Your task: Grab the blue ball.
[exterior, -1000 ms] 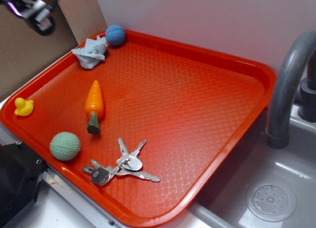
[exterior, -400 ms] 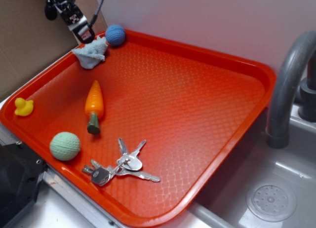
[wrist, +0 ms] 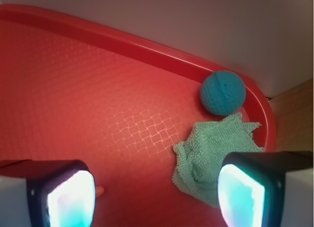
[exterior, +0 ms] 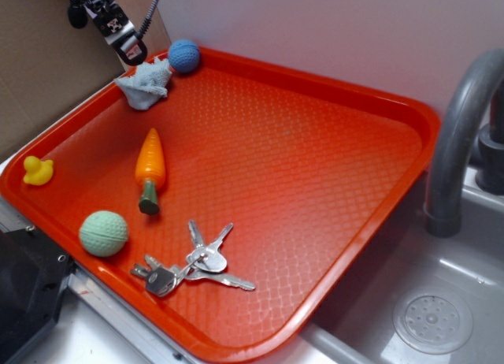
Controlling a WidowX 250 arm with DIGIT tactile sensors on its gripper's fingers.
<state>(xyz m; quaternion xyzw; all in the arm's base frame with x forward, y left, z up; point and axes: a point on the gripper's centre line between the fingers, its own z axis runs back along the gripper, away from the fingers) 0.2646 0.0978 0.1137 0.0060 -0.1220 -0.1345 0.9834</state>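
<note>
The blue ball (exterior: 184,55) is small with a dimpled surface and rests in the far left corner of the orange tray (exterior: 331,183), against its rim. In the wrist view the blue ball (wrist: 222,92) lies up and to the right, just beyond a crumpled pale green cloth (wrist: 213,156). My gripper (exterior: 118,29) hangs above the tray's far left edge, left of the ball and over the cloth (exterior: 146,83). In the wrist view the gripper (wrist: 156,195) is open, with tray floor, part of the cloth and the toy carrot's tip between its fingers, and the right finger (wrist: 243,192) overlaps the cloth.
On the tray lie an orange toy carrot (exterior: 150,169), a pale green dimpled ball (exterior: 103,232), a bunch of keys (exterior: 193,263) and a yellow duck (exterior: 37,170). A grey faucet (exterior: 457,135) and a sink (exterior: 429,321) stand at the right. The wall runs behind the tray.
The gripper swung in from the upper left corner toward the cloth and the ball, then held almost still over the last half second. The objects on the tray have not moved.
</note>
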